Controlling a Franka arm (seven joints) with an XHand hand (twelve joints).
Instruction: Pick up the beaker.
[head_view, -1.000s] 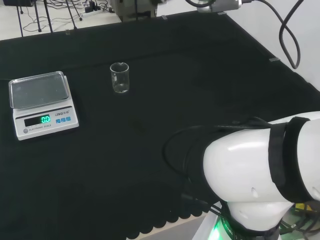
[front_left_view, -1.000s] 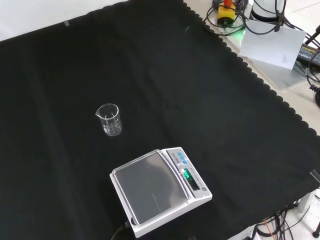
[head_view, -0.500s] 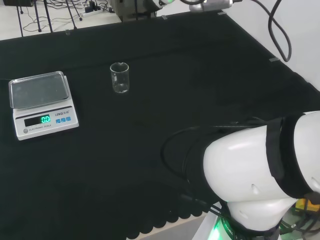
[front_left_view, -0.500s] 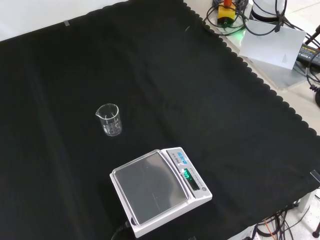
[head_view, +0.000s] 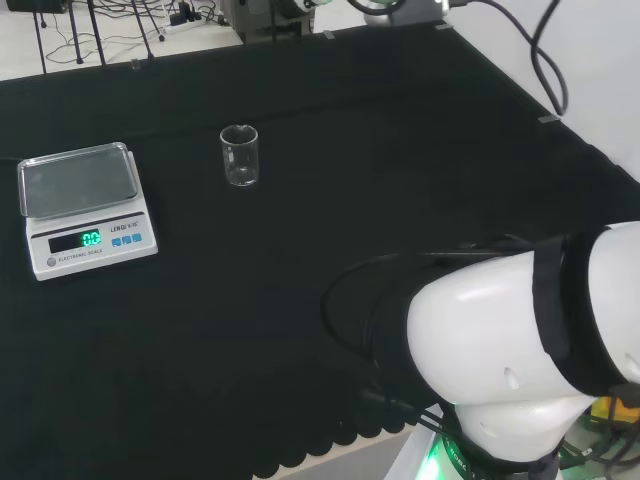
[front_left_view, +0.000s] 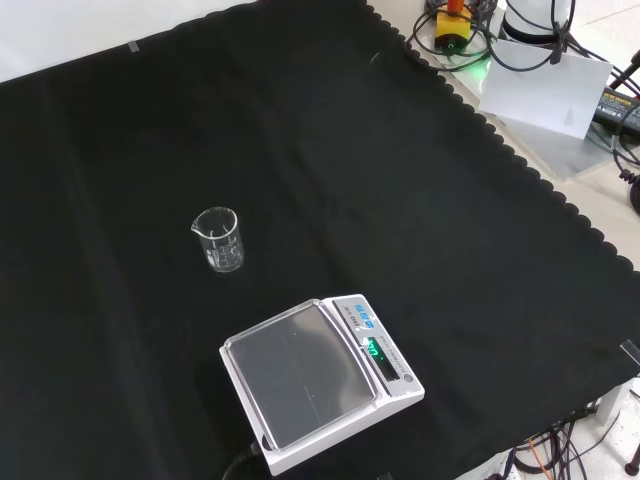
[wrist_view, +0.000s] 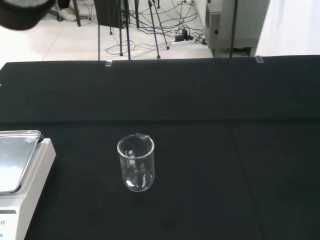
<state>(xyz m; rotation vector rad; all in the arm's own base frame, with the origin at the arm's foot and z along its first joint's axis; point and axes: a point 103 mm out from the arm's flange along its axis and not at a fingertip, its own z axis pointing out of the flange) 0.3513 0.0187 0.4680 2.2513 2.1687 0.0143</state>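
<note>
A small clear glass beaker (head_view: 239, 156) stands upright and empty on the black cloth, right of the scale in the head view. In the front view the beaker (front_left_view: 219, 240) stands left of centre, beyond the scale. In the wrist view the beaker (wrist_view: 136, 162) stands alone some way ahead, with nothing touching it. A blurred dark part of the hand (wrist_view: 22, 11) shows at that view's corner, well apart from the beaker. How the hand is set cannot be made out.
A white digital scale (head_view: 85, 205) with a steel pan and lit display stands left of the beaker; in the front view the scale (front_left_view: 315, 380) is nearest the camera. The arm's big white link (head_view: 520, 370) fills the lower right. Cables and stands lie beyond the cloth's far edge.
At the head view's top edge, the arm's upper part and its cable have shifted left. The beaker and the scale have not moved.
</note>
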